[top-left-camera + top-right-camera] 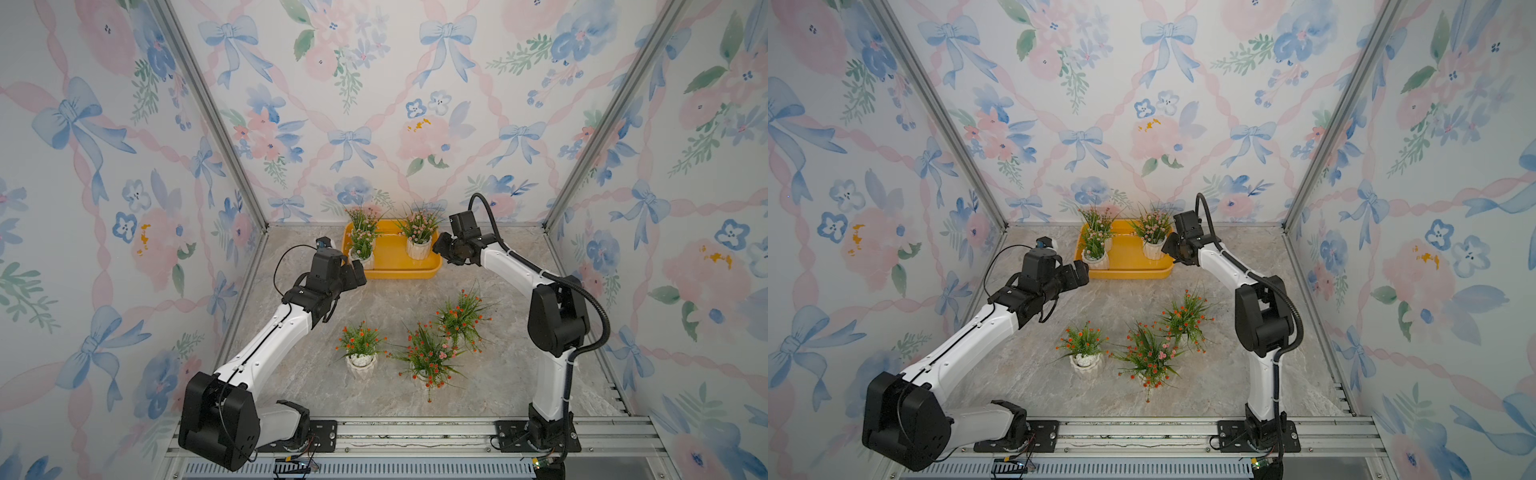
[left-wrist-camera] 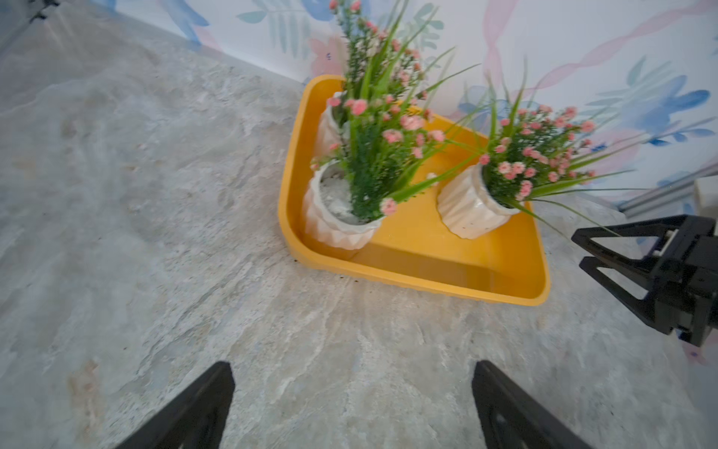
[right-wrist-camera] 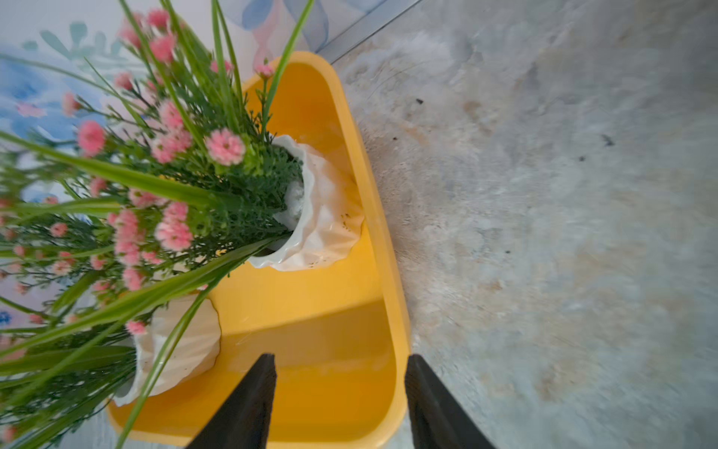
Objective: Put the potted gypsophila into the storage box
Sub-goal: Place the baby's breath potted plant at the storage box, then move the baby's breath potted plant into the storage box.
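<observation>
Three pink-flowered pots of gypsophila are standing in the yellow storage box at upper centre of both top views, the rear left one mostly hiding behind its neighbour. Three orange-red pots are sitting on the worktop at lower centre, two largely buried under sprigs. The left claw is gaping wide, the right claw part spread, pinching nothing.

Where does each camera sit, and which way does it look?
Top views: high in front, facing down toward the back wall; left arm, right arm, left tool, right tool.
Left wrist: on left arm, facing the storage box; left tool, right tool.
Right wrist: on right arm, facing down into the storage box; right tool.
Shared: wrist views both show storage box, pink pots.
</observation>
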Motion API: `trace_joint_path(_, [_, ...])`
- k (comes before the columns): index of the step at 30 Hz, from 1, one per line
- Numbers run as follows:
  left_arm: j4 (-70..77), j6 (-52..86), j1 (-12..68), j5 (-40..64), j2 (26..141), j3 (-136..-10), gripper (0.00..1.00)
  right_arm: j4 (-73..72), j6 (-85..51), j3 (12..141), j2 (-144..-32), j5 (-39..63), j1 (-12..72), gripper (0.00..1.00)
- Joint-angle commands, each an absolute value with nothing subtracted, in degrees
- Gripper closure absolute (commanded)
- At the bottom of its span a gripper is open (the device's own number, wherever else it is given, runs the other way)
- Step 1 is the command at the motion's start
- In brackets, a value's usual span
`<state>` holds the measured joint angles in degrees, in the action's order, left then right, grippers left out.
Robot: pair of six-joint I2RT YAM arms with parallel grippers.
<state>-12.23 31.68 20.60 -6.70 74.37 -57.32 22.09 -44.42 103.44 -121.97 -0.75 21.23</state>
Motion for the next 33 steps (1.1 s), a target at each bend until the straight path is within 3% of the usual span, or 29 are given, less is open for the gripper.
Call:
trace_joint_path(1, [-12.43,28.3,22.87,-4.18,78.08,-60.16,0.02,20.49,-44.91,99.43,-116.57,-4.14,19.41,0.39])
trace_joint_path(13, [-12.57,31.44,31.67,1.25,99.12,-76.83,0.05,22.42,-38.78,86.59,-99.43,-14.91,17.49,0.23])
trace_joint_path(23, [-12.49,35.28,35.07,-1.18,118.22,-93.6,0.06,23.09,-37.8,75.55,-84.48,-17.72,15.17,0.22])
trace_joint_path(33, [-12.58,40.36,35.71,-3.43,130.25,-107.54,0.06,28.8,-39.1,68.61,-75.05,-23.73,14.57,0.22])
